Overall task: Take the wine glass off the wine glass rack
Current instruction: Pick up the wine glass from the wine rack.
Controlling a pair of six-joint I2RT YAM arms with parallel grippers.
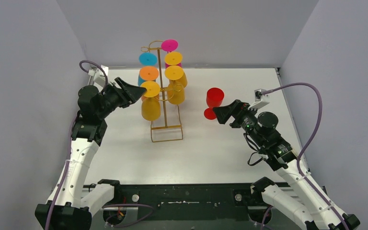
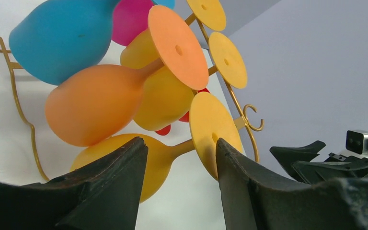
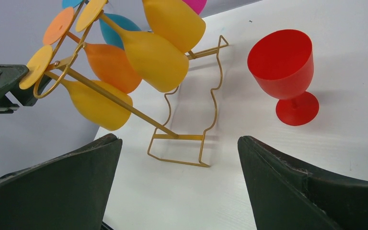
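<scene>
The right gripper (image 3: 179, 140) is spread wide, its two dark fingers (image 3: 62, 187) filling the near left and near right corners. Between them, on the white table (image 3: 345, 57), sits the looped rectangular base of the thin gold wire wine glass rack (image 3: 178, 136), its post slanting up to the left. Yellow plastic wine glasses (image 3: 155, 60), an orange plastic glass (image 3: 112, 67) and a blue plastic glass (image 3: 117, 28) hang by their feet from its arms. To the right, apart from the rack, a red plastic wine glass (image 3: 282, 62) stands upright. At the left edge, the dark left gripper (image 3: 2, 86) sits just beside a yellow foot disc (image 3: 37, 67).

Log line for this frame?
left gripper: jaws open at foot of yellow glass | glass on rack | right gripper: jaws open, empty | red glass upright on table
</scene>
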